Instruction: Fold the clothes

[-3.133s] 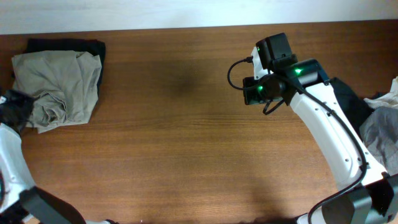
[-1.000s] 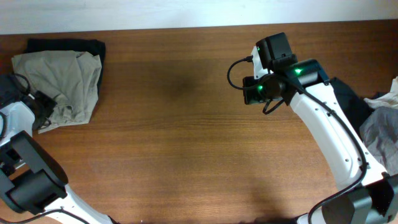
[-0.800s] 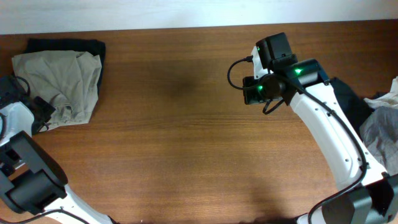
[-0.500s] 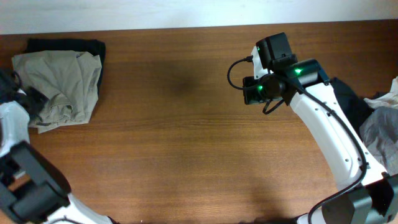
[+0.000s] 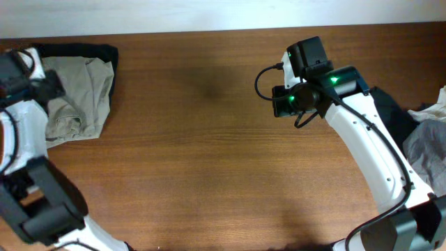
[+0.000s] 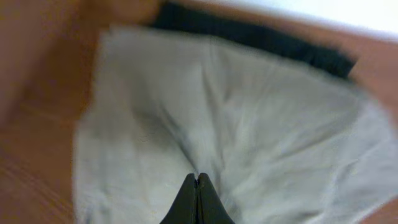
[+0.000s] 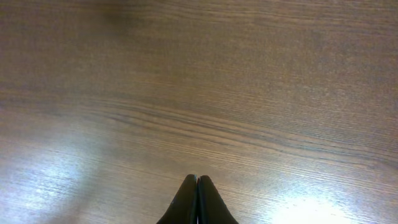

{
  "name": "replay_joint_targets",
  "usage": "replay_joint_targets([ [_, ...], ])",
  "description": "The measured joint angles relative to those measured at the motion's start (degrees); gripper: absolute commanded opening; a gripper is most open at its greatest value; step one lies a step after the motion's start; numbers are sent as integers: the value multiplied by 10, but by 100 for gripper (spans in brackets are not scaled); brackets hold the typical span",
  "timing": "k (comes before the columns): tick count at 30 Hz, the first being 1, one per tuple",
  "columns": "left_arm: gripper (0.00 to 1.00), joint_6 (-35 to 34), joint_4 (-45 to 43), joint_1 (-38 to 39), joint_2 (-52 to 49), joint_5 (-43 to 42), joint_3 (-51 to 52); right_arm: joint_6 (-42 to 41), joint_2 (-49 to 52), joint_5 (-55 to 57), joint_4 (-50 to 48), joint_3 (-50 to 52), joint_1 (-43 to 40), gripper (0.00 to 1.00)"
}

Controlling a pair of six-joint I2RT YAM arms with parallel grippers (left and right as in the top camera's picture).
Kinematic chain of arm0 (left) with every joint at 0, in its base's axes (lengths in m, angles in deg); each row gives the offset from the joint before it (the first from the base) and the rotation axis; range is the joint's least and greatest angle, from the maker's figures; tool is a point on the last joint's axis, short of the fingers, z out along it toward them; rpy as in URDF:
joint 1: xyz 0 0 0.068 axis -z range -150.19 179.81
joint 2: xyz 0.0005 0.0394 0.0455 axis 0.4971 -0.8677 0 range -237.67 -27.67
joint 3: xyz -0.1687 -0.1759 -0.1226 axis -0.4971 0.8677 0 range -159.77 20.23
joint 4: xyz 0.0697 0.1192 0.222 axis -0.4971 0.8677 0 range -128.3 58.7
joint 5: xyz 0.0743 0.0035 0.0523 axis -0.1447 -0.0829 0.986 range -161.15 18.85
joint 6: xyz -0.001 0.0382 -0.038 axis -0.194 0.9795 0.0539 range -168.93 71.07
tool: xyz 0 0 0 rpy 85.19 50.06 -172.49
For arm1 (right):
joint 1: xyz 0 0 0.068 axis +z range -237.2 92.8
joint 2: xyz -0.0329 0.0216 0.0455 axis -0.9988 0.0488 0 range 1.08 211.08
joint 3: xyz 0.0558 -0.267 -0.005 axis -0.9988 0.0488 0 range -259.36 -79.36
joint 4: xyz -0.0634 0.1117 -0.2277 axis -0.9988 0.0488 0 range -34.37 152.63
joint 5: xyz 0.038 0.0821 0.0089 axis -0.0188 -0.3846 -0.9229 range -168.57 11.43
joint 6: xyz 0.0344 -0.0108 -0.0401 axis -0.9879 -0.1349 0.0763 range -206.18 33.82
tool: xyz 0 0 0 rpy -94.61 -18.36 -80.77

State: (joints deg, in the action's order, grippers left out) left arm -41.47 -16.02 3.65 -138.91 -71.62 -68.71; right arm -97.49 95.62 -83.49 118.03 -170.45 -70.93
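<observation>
The pale khaki-green shorts (image 5: 80,94) lie folded at the table's far left, on top of a black garment (image 5: 77,51). In the left wrist view the shorts (image 6: 249,124) fill the frame, blurred, with the black garment (image 6: 249,37) behind them. My left gripper (image 5: 56,87) hangs over the shorts' left part; its fingers (image 6: 197,186) are shut and empty. My right gripper (image 5: 281,103) is over bare wood at centre right, shut and empty; its own view shows its fingers (image 7: 197,186) closed.
A heap of dark, grey and white garments (image 5: 425,143) lies at the table's right edge. The wooden table (image 5: 209,160) spans the view, with a white wall along the back.
My left arm has swung up from the table's left edge, and its gripper now hangs over the shorts. The shorts and the right arm have not moved.
</observation>
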Motion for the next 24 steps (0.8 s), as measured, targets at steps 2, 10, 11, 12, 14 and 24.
replay_joint_targets([
  [2, 1, 5, 2, 0, -26, 7, 3, 0, 0, 0, 0, 0, 0, 4],
  [10, 0, 13, -33, 0, -66, 40, 4, 0, 0, 0, 0, 0, 0, 4],
  [11, 1, 14, -50, 0, -68, 41, 4, 0, 0, 0, 0, 0, 0, 4],
  [12, 0, 16, -63, 0, -71, 41, 4, 0, 0, 0, 0, 0, 0, 4],
  [14, 0, 16, -80, 0, -80, 38, 4, 0, 0, 0, 0, 0, 0, 4],
  [24, 1, 11, -265, 0, -153, 2, 5, -4, 0, 0, 2, 0, 0, 4],
])
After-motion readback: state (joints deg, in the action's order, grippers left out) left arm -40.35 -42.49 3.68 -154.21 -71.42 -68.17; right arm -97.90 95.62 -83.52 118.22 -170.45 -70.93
